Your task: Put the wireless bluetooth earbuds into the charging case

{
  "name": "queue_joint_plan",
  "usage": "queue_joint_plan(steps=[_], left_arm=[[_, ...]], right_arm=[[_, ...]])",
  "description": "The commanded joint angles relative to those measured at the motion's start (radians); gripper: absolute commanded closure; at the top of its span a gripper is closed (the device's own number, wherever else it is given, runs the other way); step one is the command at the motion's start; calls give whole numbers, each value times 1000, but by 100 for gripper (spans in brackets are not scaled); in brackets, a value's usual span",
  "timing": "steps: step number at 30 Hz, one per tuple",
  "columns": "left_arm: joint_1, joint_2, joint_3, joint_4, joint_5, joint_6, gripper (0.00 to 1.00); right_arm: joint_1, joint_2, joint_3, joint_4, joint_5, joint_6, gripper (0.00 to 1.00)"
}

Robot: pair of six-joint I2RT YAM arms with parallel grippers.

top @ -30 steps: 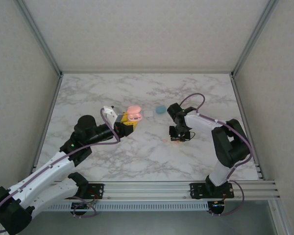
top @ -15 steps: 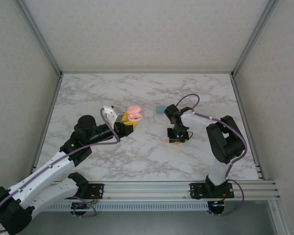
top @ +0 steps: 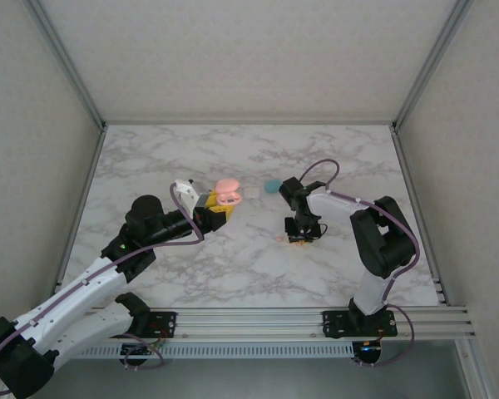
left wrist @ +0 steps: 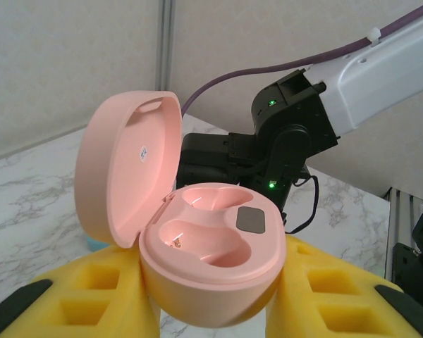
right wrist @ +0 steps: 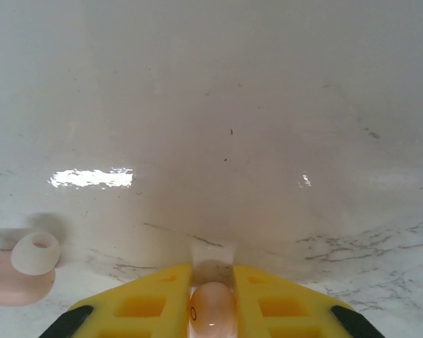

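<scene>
Marble counter is hovered over by the right hand, pinched on a salmon earbud; the open pink case is gripped by the left hand, and that slick bud could be squirted out.

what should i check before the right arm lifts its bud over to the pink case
1. Lid of the pink case open: ok
2. Both wells empty: ok
3. Left gripper clamped on the pink case: ok
4. Right gripper shut on a pink earbud: ok
5. Second earbud lies on the table, apart from that gripper: ok
6. Held earbud's side matches a well: cannot tell
</scene>
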Motion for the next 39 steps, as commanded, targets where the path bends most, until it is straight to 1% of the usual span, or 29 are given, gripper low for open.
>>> queue_joint_plan(steps=[1,3,4,6,8,11,17,19,22,25,27,30,32,35,39], left_arm=[[-9,-7,37,-1,-8,8,70],[-8,-9,37,-4,-12,9,70],[-8,-10,37,-6,-12,11,70],[-9,-12,37,-14,-12,19,70],[-8,-18,33,-27,-32,39,71],[-6,-34,19,-27,-56,57,71],[-1,-39,23,-46,-62,91,71],[-1,-31,26,-50,-55,96,71],[-1,-27,31,-54,-51,101,71],[-1,-27,29,-49,-49,100,71],[-1,-23,29,-50,-38,102,71],[-2,-19,20,-41,-15,104,71],[-2,-22,-1,3,-2,100,70],[-4,-19,-24,55,16,102,70],[-5,10,-14,77,65,106,70]], right_arm=[[8,-77,8,-41,-19,16,80],[6,-139,10,-30,-71,12,81],[4,-180,12,-15,-119,8,81],[1,-253,11,35,-243,-5,81],[-7,-306,8,103,-439,-14,80],[-14,-324,37,159,-711,-16,80],[-17,-302,87,249,-1057,-13,80],[-17,-292,99,267,-1109,0,80],[-17,-285,123,260,-1129,2,80],[-18,-281,144,237,-1108,-2,79],[-18,-285,152,232,-1079,10,79],[-18,-311,180,203,-984,18,80],[-18,-342,206,192,-921,27,80],[-17,-394,230,220,-870,49,80],[-2,-459,241,290,-825,58,80]])
